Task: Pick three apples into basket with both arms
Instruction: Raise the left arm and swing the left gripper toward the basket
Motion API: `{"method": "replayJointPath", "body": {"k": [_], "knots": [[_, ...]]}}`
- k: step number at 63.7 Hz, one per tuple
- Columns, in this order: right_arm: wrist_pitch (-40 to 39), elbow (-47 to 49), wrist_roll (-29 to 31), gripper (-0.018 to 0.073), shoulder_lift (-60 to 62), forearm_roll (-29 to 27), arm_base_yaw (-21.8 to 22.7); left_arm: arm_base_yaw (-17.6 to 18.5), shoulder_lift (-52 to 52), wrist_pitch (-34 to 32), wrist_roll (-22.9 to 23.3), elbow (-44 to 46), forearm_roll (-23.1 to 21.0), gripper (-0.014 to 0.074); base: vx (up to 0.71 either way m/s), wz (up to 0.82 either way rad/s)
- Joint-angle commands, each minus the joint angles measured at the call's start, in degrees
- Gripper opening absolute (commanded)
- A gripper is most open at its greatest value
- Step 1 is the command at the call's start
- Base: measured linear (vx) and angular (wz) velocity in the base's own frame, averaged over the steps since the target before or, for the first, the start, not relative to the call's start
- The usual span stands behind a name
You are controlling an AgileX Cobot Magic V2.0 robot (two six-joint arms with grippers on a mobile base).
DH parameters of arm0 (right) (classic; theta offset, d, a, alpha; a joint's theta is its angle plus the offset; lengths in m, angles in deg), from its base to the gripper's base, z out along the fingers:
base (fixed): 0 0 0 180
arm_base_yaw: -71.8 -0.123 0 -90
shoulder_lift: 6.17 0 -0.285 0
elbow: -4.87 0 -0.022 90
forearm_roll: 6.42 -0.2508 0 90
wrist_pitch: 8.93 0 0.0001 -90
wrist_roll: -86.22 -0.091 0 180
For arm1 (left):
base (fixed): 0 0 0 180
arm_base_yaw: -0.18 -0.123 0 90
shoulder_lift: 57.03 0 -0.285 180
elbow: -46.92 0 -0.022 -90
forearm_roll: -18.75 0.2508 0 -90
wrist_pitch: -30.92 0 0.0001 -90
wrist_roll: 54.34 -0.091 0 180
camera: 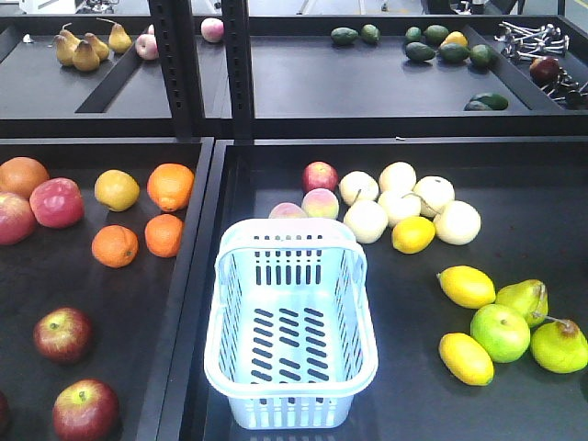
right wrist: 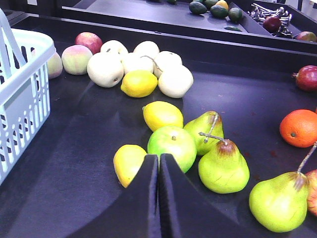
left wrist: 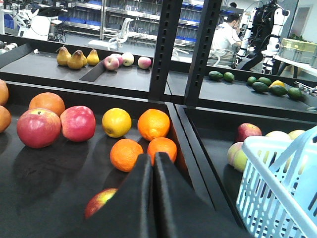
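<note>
Two dark red apples [camera: 62,333] [camera: 85,410] lie in the near part of the left tray, and a sliver of another dark red fruit [camera: 3,411] shows at the frame's left edge. The pale blue basket [camera: 290,411] stands empty in the right tray, just right of the divider. Neither arm shows in the front view. My left gripper [left wrist: 152,157] is shut and empty above the left tray, with one apple [left wrist: 99,201] half hidden behind its left finger and the basket [left wrist: 262,198] to its right. My right gripper [right wrist: 159,157] is shut and empty, with the basket [right wrist: 25,114] far to its left.
Oranges [camera: 171,186] and brighter pink-red apples [camera: 57,202] fill the back of the left tray. Lemons [camera: 467,286], a green apple [right wrist: 172,145] and pears [right wrist: 223,166] lie right of the basket, pale fruit [camera: 400,207] behind it. A raised divider [camera: 184,294] separates the trays. Shelf posts [camera: 207,64] stand behind.
</note>
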Motion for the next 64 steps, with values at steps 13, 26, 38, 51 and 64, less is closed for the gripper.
{"method": "replayJointPath", "body": {"k": [13,26,38,51,64], "knots": [[-4.1,1.8,0.6,-0.0008,0.3,0.4,0.1,0.4,-0.4,-4.2,0.3,0.6,0.1,-0.0006,0.00,0.00],[-4.1,1.8,0.6,-0.0008,0.3,0.4,0.1,0.4,-0.4,-7.3,2.2,0.6,-8.6,-0.0006,0.00,0.00],[-4.1,1.8,0.6,-0.0008,0.3,0.4,0.1,0.4,-0.4,-12.1,2.3,0.6,-19.4,-0.0006,0.00,0.00],[-4.1,1.8,0.6,-0.0008,0.3,0.4,0.1,0.4,-0.4,-18.6,2.3,0.6,-30.8,-0.0006,0.00,0.00],[-4.1,1.8,0.6,-0.0008,0.3,0.4,0.1,0.5,-0.4,-24.4,7.9,3.5,-36.9,-0.0006,0.00,0.00]]}}
